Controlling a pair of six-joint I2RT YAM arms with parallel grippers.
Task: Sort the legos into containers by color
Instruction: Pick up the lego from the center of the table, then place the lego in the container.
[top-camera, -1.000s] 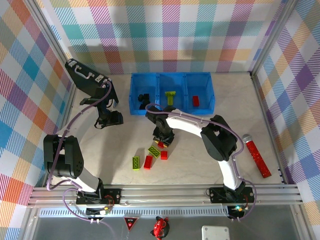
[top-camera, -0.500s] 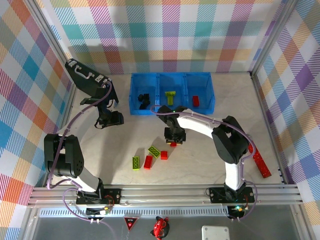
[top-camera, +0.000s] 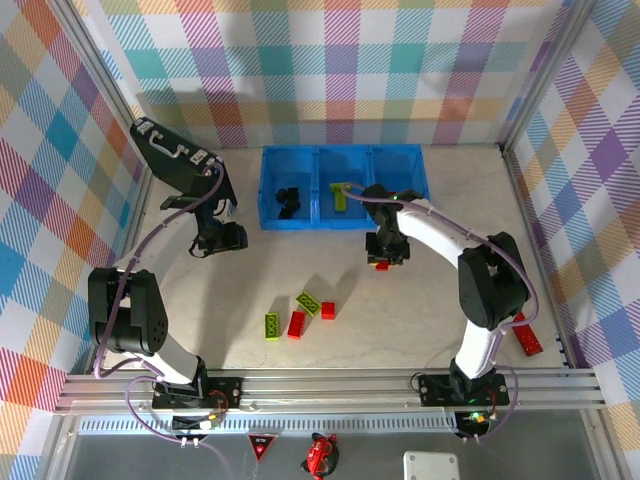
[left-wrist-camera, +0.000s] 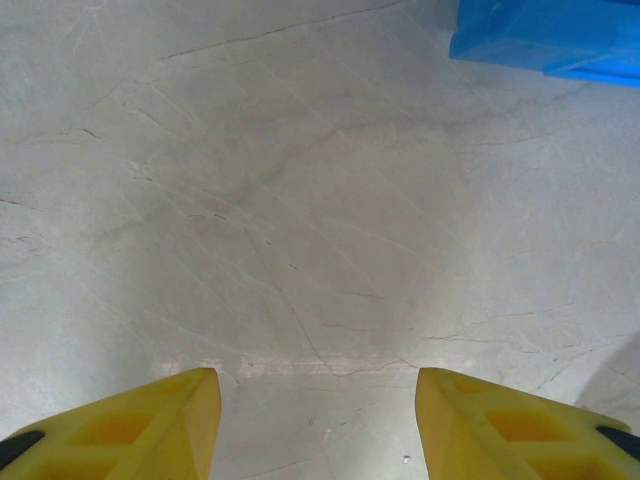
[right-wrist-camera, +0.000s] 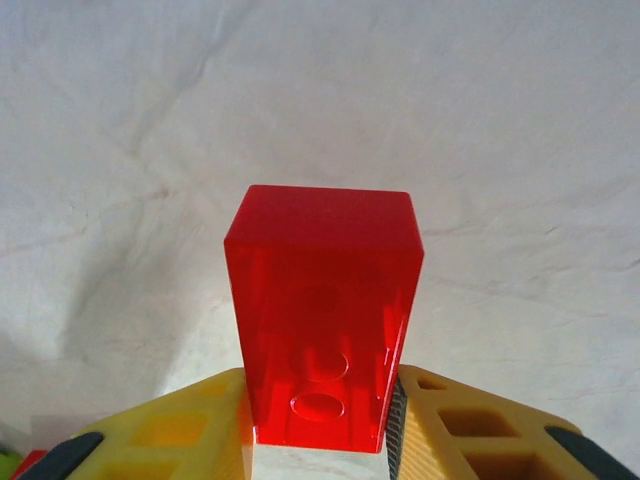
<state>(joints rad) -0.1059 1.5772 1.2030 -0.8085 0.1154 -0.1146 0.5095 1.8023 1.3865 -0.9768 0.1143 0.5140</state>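
Red lego (right-wrist-camera: 322, 300) within right hand (right-wrist-camera: 320, 425)

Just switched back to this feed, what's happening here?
The right gripper is shut on a small red plastic brick, held over the table in front of the bright blue three-compartment plastic tray. The left gripper hangs open over bare table left of the tray. Two red bricks and two lime-green bricks lie loose nearer the arms.
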